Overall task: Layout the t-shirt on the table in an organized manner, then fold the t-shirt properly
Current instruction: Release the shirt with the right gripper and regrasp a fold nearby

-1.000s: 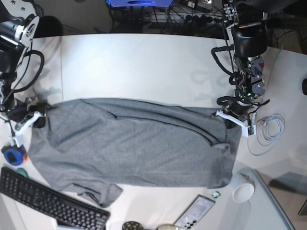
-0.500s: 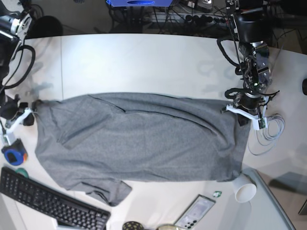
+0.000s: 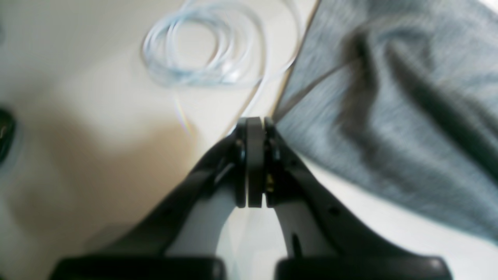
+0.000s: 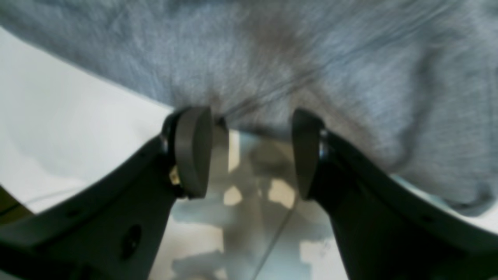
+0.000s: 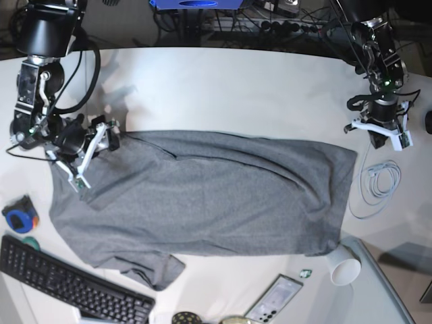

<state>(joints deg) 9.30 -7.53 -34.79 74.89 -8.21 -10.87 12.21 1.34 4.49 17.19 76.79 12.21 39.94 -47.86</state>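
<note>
The grey t-shirt (image 5: 202, 196) lies spread wide across the white table (image 5: 223, 88), with one sleeve bunched at the front left. My right gripper (image 5: 91, 156) hovers at the shirt's far left edge. In the right wrist view it (image 4: 253, 128) stands open, and the cloth (image 4: 311, 58) lies just past its fingertips with nothing between them. My left gripper (image 5: 383, 135) is off the shirt's right end, above bare table. In the left wrist view it (image 3: 255, 124) is shut with nothing between its pads, and the shirt (image 3: 389, 116) lies to its right.
A coiled white cable (image 5: 381, 179) (image 3: 202, 50) lies right of the shirt, also under the left gripper. A white cup (image 5: 343, 266) lies on its side and a phone (image 5: 277, 297) sits along the front edge. A black keyboard (image 5: 67, 287) and a blue tape measure (image 5: 17, 216) are at front left.
My right gripper opened, let go of the shirt's left edge and moved right and up. My left gripper came off the right edge and moved away toward the back right. The shirt lies stretched out.
</note>
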